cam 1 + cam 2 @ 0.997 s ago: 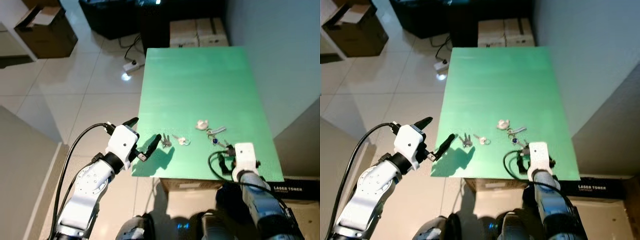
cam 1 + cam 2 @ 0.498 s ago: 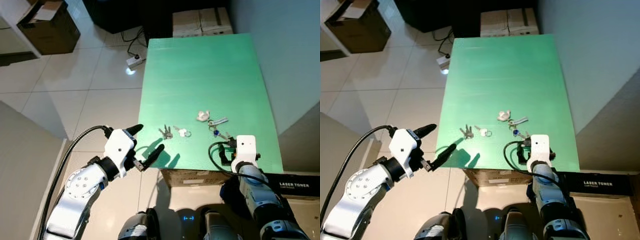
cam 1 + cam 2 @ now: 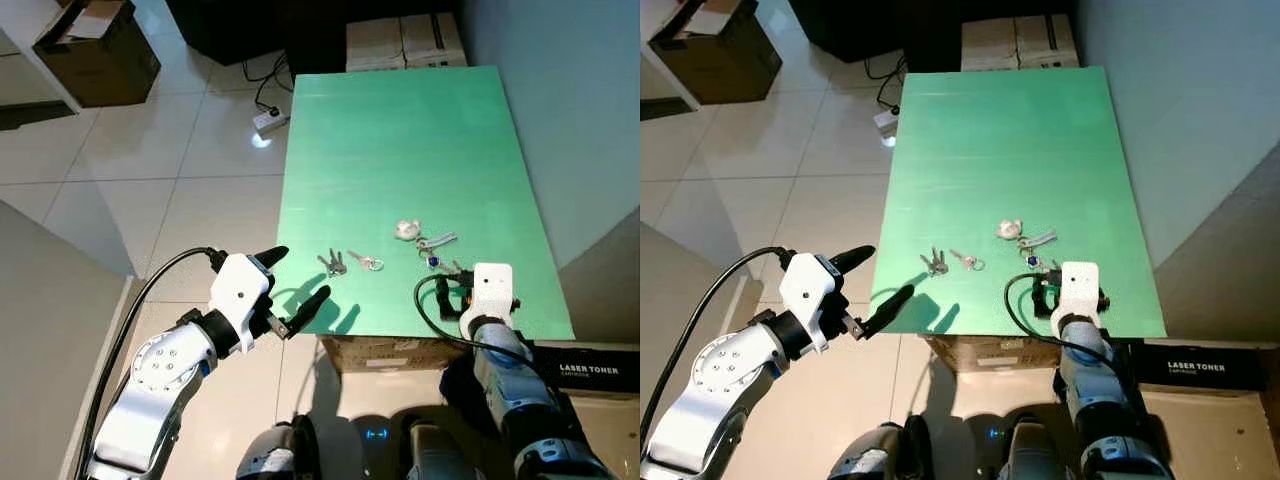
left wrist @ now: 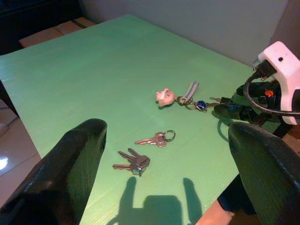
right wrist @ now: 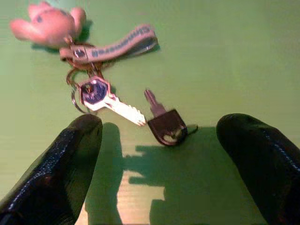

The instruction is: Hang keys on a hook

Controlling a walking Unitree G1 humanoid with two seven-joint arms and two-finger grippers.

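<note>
A humanoid robot stands at the near edge of a green surface (image 3: 400,130) with three bunches of keys before it. The right end effector (image 5: 159,154) hovers low over the near right bunch, fingers spread wide and holding nothing, straddling a black-headed key (image 5: 164,123) and a silver key (image 5: 105,97) ringed to a grey strap (image 5: 112,44) and a pink charm (image 5: 49,21). The left end effector (image 3: 300,290) waits off the near left corner, also wide open and empty, facing two smaller key sets (image 4: 140,157). No hook can be made out. The step in hand looks to be picking up the charm bunch: flat keys resist pinching, so lowering until the fingertips touch the surface and closing across the ring or strap should give the surest hold.
</note>
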